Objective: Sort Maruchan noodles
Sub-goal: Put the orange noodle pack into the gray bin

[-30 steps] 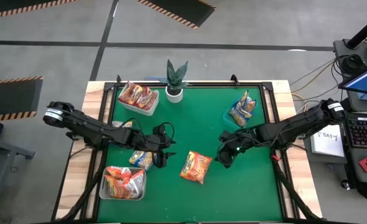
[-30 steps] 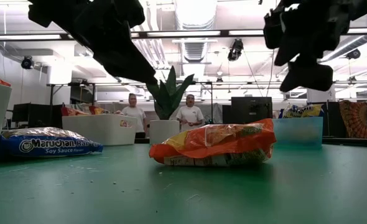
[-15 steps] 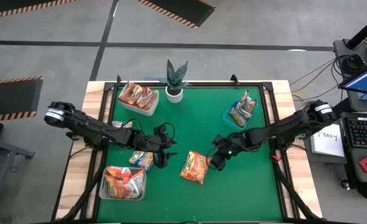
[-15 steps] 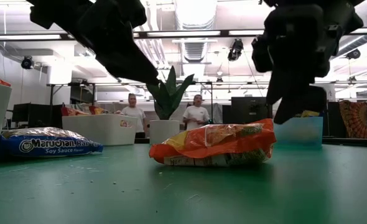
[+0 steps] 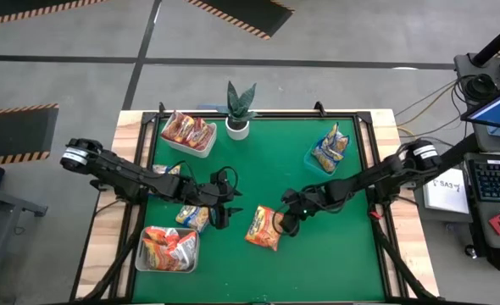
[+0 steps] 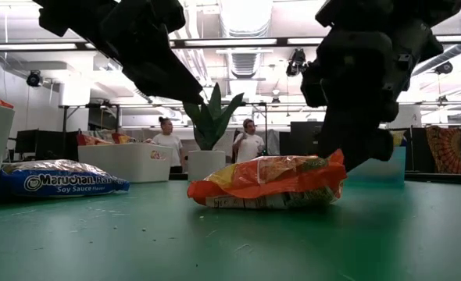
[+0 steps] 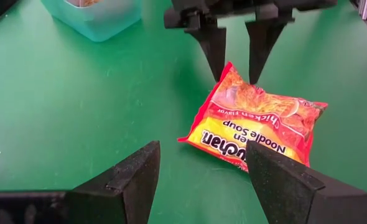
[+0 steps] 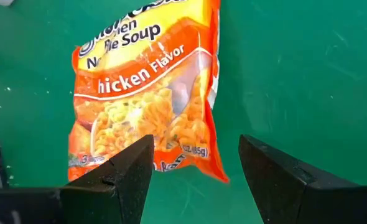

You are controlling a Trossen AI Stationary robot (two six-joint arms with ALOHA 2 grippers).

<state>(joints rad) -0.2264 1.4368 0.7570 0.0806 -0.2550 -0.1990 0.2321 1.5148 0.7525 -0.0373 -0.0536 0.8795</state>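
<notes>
An orange chicken-flavor Maruchan noodle packet (image 5: pixel 265 227) lies flat on the green table near its middle, also seen in the low view (image 6: pixel 269 181). My right gripper (image 5: pixel 285 223) is open just over the packet's right end (image 8: pixel 190 155). One finger stands on each side of that end's corner (image 7: pixel 231 68). My left gripper (image 5: pixel 225 212) hangs open to the packet's left, with nothing between its fingers (image 7: pixel 202 148). A blue soy-sauce packet (image 6: pixel 58 179) lies flat on the table under my left arm (image 5: pixel 192 217).
A white tray (image 5: pixel 188 144) with orange-red packets stands far left and another (image 5: pixel 167 263) near left. A teal tray (image 5: pixel 313 159) with blue-and-yellow packets stands far right. A potted plant (image 5: pixel 238 110) is at the far edge. People stand in the room behind (image 6: pixel 248 144).
My right gripper has come down and toward the table's left, from above the mat to the orange packet's right end, staying open. The packet has not moved.
</notes>
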